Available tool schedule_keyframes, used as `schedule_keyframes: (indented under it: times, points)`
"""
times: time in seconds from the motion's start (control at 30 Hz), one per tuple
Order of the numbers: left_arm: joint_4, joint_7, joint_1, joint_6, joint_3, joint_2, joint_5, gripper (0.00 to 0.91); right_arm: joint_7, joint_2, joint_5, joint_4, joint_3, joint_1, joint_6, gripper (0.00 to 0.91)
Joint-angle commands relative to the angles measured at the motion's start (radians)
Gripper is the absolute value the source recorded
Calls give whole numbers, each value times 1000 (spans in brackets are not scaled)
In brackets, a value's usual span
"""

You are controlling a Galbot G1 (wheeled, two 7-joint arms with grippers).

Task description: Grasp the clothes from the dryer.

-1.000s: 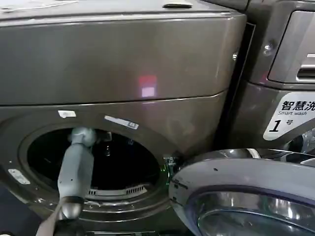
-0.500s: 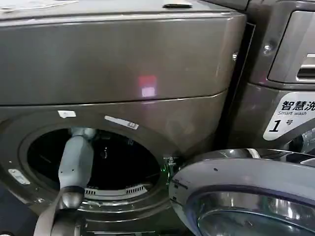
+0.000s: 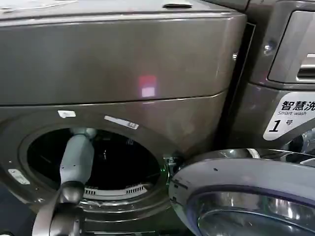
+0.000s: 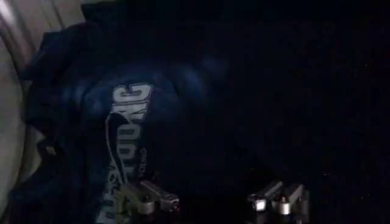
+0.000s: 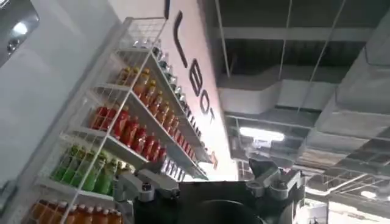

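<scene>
Left gripper (image 4: 213,204) inside dryer (image 3: 123,64), jaws apart above clothes (image 4: 122,128); best to descend toward lettering at 10 o'clock, then close on a fold.

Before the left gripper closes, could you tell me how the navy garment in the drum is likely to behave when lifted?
The clothes lie rumpled in folds, so probably floppy: they should drape and trail from the closed left gripper. Soft fabric, likely light and not fragile. A hanging end might drag on the dryer opening.

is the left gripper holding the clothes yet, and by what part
Nothing is held. The left gripper is open inside the dryer, fingers apart just short of the clothes.
</scene>
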Motion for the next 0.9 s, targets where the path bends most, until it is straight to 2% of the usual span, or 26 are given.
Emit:
schedule_keyframes:
  times: [0.03,0.07,0.13,0.23,0.9]
  points:
    - [66,2,13,9,1,1,-24,907,0,-1,0,2,0,0,0,907]
    - [60,2,16,12,1,2,-28,876,0,-1,0,2,0,0,0,907]
    - [50,0,18,20,3,5,-54,148,1,-1,0,2,-1,0,0,907]
    - [29,3,24,19,8,6,-75,11,1,1,0,5,-4,2,0,907]
    - [-89,6,59,59,18,17,-95,0,1,3,-2,0,-21,9,4,907]
